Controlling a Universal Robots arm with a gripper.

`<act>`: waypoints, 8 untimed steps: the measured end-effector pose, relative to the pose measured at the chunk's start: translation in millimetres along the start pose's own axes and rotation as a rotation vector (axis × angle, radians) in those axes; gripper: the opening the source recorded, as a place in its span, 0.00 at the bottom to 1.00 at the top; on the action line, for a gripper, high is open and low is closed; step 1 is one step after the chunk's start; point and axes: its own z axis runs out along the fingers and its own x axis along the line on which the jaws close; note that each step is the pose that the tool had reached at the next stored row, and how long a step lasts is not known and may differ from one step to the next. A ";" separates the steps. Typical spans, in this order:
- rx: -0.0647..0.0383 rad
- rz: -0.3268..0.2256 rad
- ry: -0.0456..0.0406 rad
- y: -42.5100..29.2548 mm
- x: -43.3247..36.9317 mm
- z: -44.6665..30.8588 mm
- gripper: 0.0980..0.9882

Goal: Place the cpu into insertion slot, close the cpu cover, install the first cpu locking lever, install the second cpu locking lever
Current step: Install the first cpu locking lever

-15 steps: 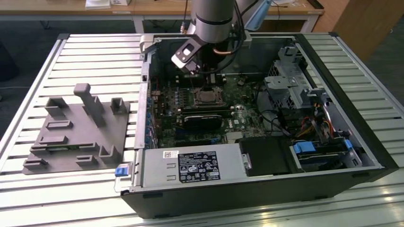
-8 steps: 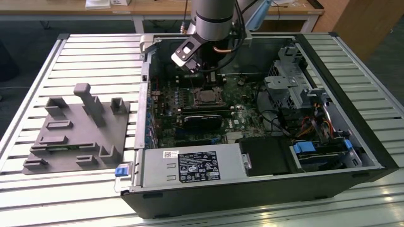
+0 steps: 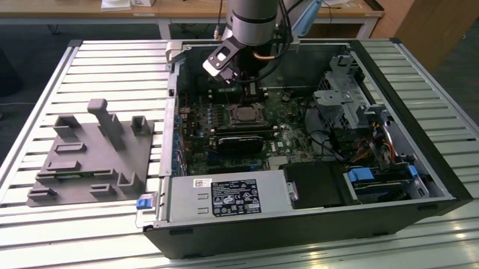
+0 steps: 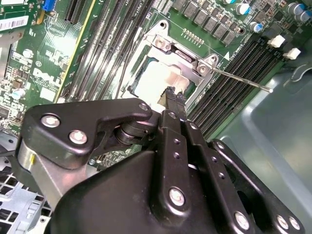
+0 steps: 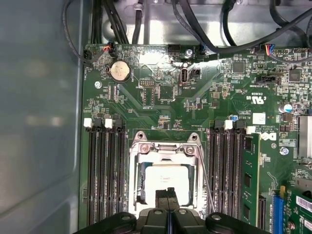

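I am wearing a silver-grey cylindrical wrist (image 3: 250, 19), with dark cables (image 3: 282, 42) hanging beside it. My gripper (image 4: 170, 92) is showing matte black finger links studded with shiny round screws (image 4: 176, 196). A rounded black bracket (image 4: 105, 119) is carrying two silver bolts (image 4: 78, 137).

A robotics lab: an opened desktop computer case (image 3: 299, 230) under the gripper's (image 5: 168, 191) jaws, on a slatted aluminium bench (image 3: 112, 61), wooden desks (image 3: 187, 10) beyond.

The cpu (image 5: 165, 178) sits in the insertion slot (image 5: 142, 187), cpu cover (image 5: 163, 150) laid over it — memory slots (image 5: 105, 170) flank both sides.
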 end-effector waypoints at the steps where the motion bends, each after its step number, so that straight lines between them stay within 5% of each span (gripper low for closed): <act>1: 0.000 0.000 0.0000 0.0 0.0 -1.1 0.01; 8: 0.000 0.000 0.0000 0.1 0.4 -9.8 0.01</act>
